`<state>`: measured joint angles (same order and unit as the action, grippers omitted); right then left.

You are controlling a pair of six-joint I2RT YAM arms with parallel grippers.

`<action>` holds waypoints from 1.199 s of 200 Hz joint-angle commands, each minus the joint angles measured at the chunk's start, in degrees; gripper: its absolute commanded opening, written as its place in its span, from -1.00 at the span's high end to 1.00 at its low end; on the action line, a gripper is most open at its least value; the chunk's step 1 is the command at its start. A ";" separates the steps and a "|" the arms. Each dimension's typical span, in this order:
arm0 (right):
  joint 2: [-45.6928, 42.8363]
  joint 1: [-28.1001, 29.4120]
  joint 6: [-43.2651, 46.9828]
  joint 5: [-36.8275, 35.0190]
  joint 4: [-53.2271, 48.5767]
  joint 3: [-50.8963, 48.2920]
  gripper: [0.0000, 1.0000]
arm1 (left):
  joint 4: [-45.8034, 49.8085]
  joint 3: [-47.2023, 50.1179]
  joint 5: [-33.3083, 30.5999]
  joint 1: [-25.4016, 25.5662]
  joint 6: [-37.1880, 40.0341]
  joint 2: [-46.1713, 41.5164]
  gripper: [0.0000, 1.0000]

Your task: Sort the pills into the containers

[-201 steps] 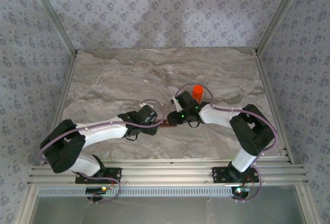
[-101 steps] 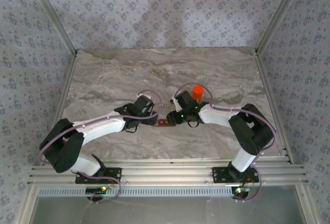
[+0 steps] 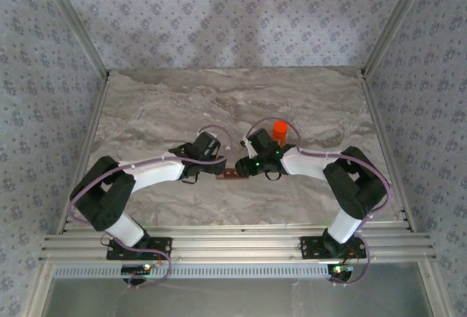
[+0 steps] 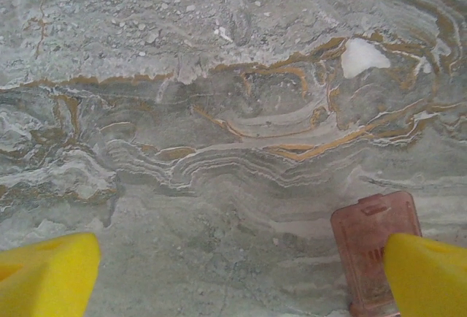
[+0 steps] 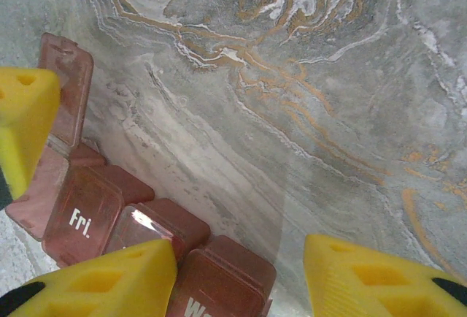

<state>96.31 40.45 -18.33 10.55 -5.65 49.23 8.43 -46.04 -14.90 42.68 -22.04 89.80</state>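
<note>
Your left tool [image 4: 233,280] stands spread wide, nothing between its yellow fingers [image 4: 47,273]. One finger sits at the edge of the flipped-open end lid of the containers [image 4: 372,238]. Your right tool [image 5: 241,282] has its jaws partly parted over the edge of the containers and grips nothing. One of its fingers overlaps a red-brown cell beside the one marked "Fri."; whether it touches is hard to tell. From above, the containers lie on the near half of the desk, between the two tools. An orange bottle [image 3: 279,131] stands upright just behind the right tool. A small white piece [image 4: 363,57], possibly a pill, lies apart from the strip.
</note>
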 commanded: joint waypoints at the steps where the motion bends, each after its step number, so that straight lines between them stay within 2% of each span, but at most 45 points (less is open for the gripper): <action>1: 3.99 0.73 0.87 -2.10 -6.92 -1.88 -0.04 | -2.01 0.06 1.20 -0.52 0.60 0.43 -0.99; 59: 1.59 0.17 0.02 -0.66 -9.76 1.48 -0.08 | 0.60 -2.84 2.58 -0.75 -1.02 -5.79 -0.99; 133: -10.92 -3.41 -1.79 0.94 -17.95 10.20 -0.17 | 9.12 -9.83 5.21 -5.36 -10.97 -17.77 -0.99; 183: -15.55 -9.59 -1.43 -9.65 -24.68 17.47 -0.32 | 14.95 -16.84 5.90 -6.88 -20.89 -21.12 -0.99; 211: -12.93 -15.39 -0.22 -14.27 -26.47 21.05 -0.41 | 18.31 -21.02 4.18 -6.74 -28.70 -21.81 -0.99; 240: -9.37 -18.73 0.52 -17.21 -26.35 22.89 -0.44 | 21.52 -24.16 1.12 -6.59 -36.38 -22.39 -0.99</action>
<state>83.77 23.86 -18.94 -1.39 -28.82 69.63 24.91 -66.59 -10.44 36.05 -48.82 69.17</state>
